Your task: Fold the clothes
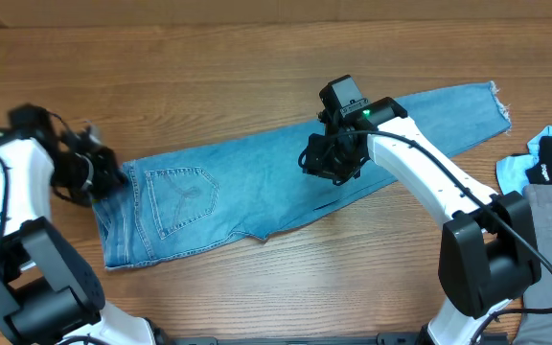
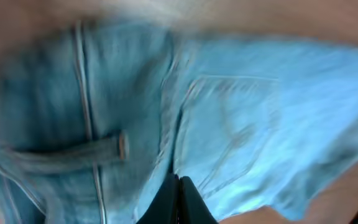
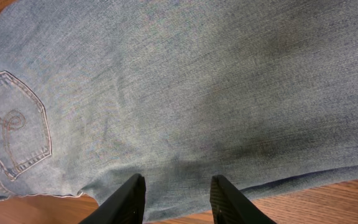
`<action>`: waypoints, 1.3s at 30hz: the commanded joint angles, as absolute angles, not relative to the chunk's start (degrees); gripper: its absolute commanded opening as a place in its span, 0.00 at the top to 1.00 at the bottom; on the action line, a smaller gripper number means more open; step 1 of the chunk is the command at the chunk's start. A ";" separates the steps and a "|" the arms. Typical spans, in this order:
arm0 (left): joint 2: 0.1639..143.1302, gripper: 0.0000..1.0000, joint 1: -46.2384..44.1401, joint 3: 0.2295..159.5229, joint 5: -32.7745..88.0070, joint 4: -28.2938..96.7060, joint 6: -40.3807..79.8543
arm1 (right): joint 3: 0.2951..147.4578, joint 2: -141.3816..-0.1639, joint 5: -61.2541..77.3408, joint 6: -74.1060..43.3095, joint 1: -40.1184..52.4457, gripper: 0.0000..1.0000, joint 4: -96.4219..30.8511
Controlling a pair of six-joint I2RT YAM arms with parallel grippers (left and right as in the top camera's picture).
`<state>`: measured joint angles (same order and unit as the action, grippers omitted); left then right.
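Light-blue denim jeans with frayed leg hems (image 1: 247, 177) lie flat across your wooden counter (image 1: 209, 57), waistband at your left, hems far right. Your left gripper (image 1: 99, 177) sits at the waistband edge, fingers (image 2: 169, 202) pressed together; whether cloth is caught between them, you cannot tell. Your right gripper (image 1: 332, 161) hangs over the mid-leg, jaws spread

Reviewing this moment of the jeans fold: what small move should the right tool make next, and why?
Probably lower the right tool and close it on the jeans. Its jaws stand open over the leg's near edge, holding nothing, while the left tool is shut at the waistband end, though blur hides whether it pinches denim. A grip there would let both arms lift.
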<state>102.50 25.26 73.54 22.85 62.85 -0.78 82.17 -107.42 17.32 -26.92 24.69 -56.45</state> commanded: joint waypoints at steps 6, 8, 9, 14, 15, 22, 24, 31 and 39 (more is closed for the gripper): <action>101.89 0.89 27.53 58.30 5.21 48.42 11.14 | 82.72 -107.02 16.56 -26.57 24.51 0.62 -56.29; 101.89 0.90 27.83 58.37 5.61 47.07 11.11 | 82.72 -107.02 16.53 -26.57 24.49 0.62 -56.51; 101.84 0.91 27.83 59.11 6.17 47.53 10.98 | 82.72 -107.02 16.53 -26.55 24.49 0.62 -56.69; 101.08 0.85 27.83 67.57 10.85 56.64 8.95 | 82.74 -107.02 16.53 -26.24 23.27 0.62 -56.99; 100.88 0.84 27.83 69.69 11.62 58.96 8.62 | 82.74 -107.00 16.53 -25.98 22.90 0.62 -57.10; 99.57 0.83 27.16 78.87 24.25 71.29 2.92 | 82.74 -106.98 16.53 -23.53 17.89 0.62 -58.11; 98.61 0.89 26.11 78.87 24.88 72.95 0.30 | 82.76 -106.91 16.69 -23.49 15.75 0.62 -58.26; 89.56 0.91 24.99 78.87 21.76 77.01 -3.44 | 84.36 -102.30 19.40 -20.53 11.09 0.61 -60.36; 71.05 0.67 24.99 77.34 18.33 77.93 -1.30 | 84.62 -85.91 19.33 -21.17 9.89 0.48 -61.67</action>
